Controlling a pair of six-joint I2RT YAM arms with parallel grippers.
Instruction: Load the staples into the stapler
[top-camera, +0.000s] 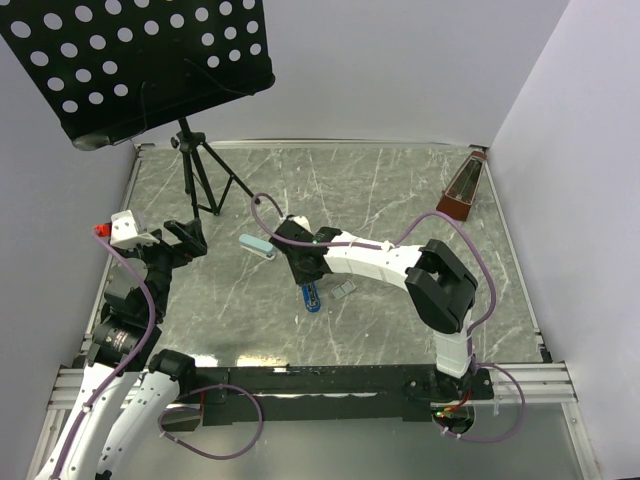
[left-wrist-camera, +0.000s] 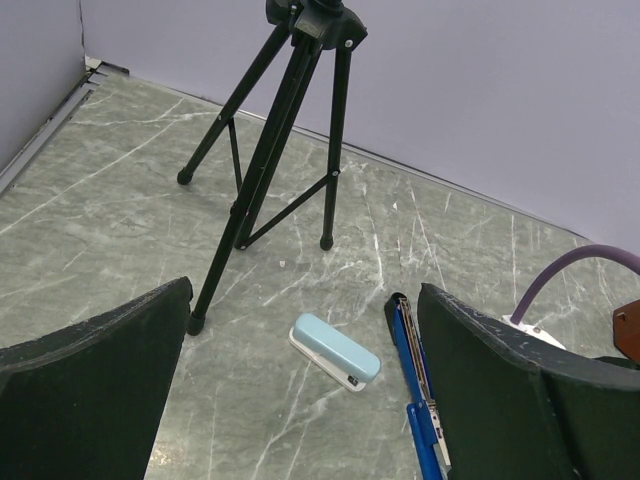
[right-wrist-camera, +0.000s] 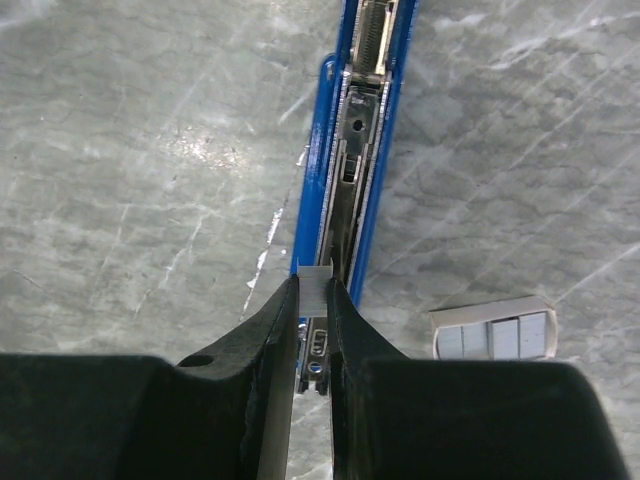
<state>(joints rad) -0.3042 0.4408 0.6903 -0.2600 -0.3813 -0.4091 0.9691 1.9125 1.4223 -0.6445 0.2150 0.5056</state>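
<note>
The right gripper (right-wrist-camera: 313, 292) pinches a thin, silvery strip of staples (right-wrist-camera: 316, 280) just above the stapler (right-wrist-camera: 362, 150), which lies open and flat on the grey marbled worktop (right-wrist-camera: 130, 150). Hold the strip parallel to the narrow steel channel between the glossy blue side walls, lower it squarely, then release. The left gripper (left-wrist-camera: 305, 300) hangs spread wide, well apart. A pale tray (right-wrist-camera: 495, 337) of spare strips lies near the stapler.

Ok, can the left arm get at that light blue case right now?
Probably yes. The left gripper is open and empty, and the case lies on bare table ahead of it, between a tripod leg and the stapler, touching neither.
</note>
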